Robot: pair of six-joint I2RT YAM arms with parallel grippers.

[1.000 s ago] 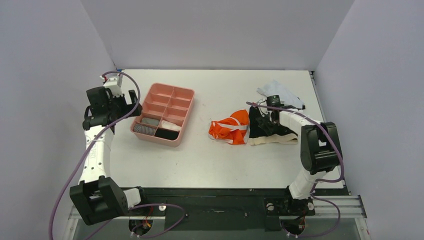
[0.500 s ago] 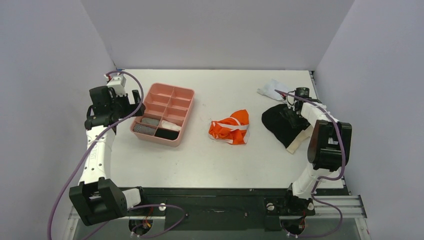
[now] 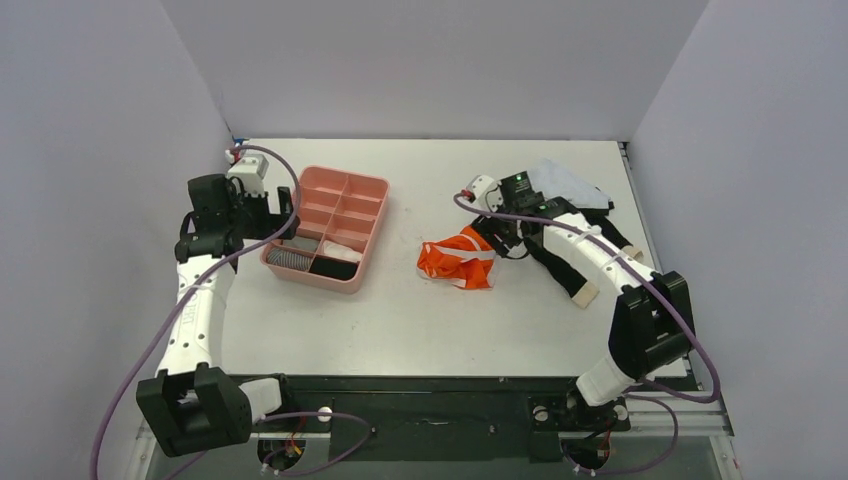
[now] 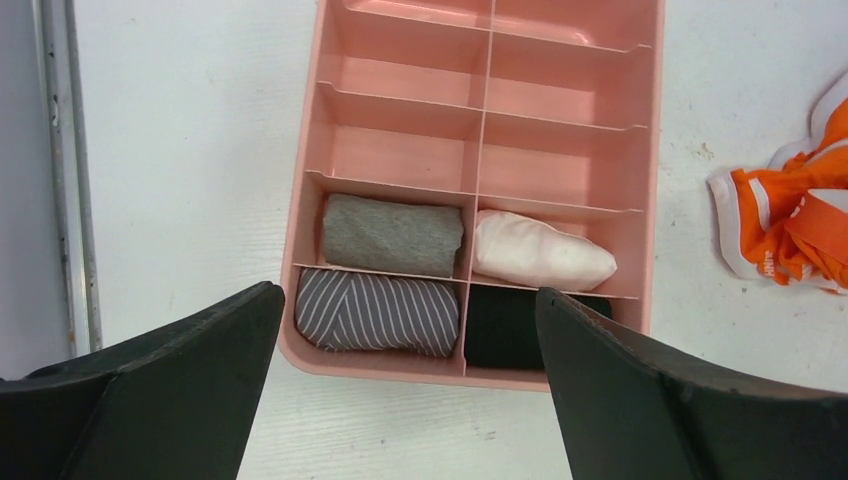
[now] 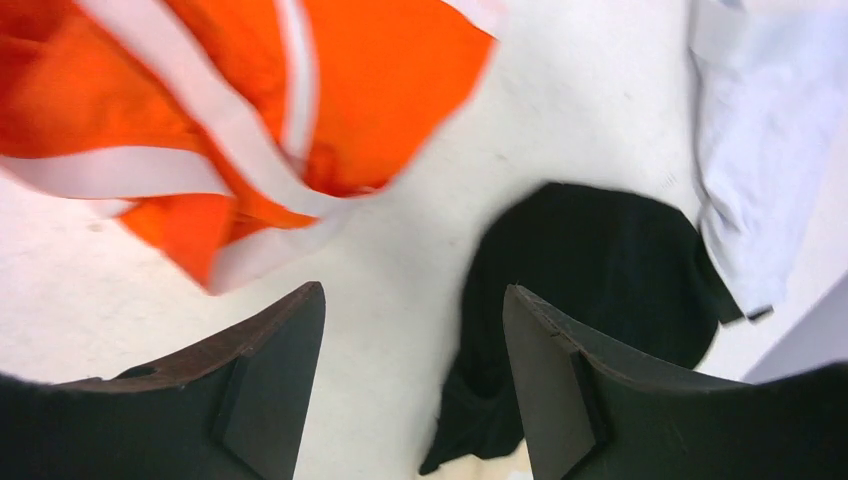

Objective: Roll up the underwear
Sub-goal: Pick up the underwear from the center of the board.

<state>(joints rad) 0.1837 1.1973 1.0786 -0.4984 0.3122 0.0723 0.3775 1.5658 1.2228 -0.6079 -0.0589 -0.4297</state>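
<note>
The orange underwear with white stripes (image 3: 460, 258) lies crumpled at the table's middle; it also shows in the right wrist view (image 5: 250, 100) and at the edge of the left wrist view (image 4: 790, 220). The black underwear (image 3: 556, 258) with its beige waistband (image 3: 585, 292) lies just right of it, partly under my right arm, and shows in the right wrist view (image 5: 590, 270). My right gripper (image 3: 498, 236) (image 5: 412, 295) is open and empty, hovering over bare table between the two garments. My left gripper (image 3: 280, 212) (image 4: 407, 295) is open and empty above the pink tray's near end.
The pink divided tray (image 3: 372, 190) (image 4: 310, 150) holds a grey roll (image 4: 392, 235), a striped roll (image 4: 375, 312), a white roll (image 4: 540, 255) and a black roll (image 4: 505, 325); its far compartments are empty. A white cloth (image 3: 565, 185) (image 5: 760, 150) lies at the back right.
My right gripper pulled the black underwear to the right, let it go, and swung left to the gap beside the orange one. My left gripper drifted slightly toward the tray.
</note>
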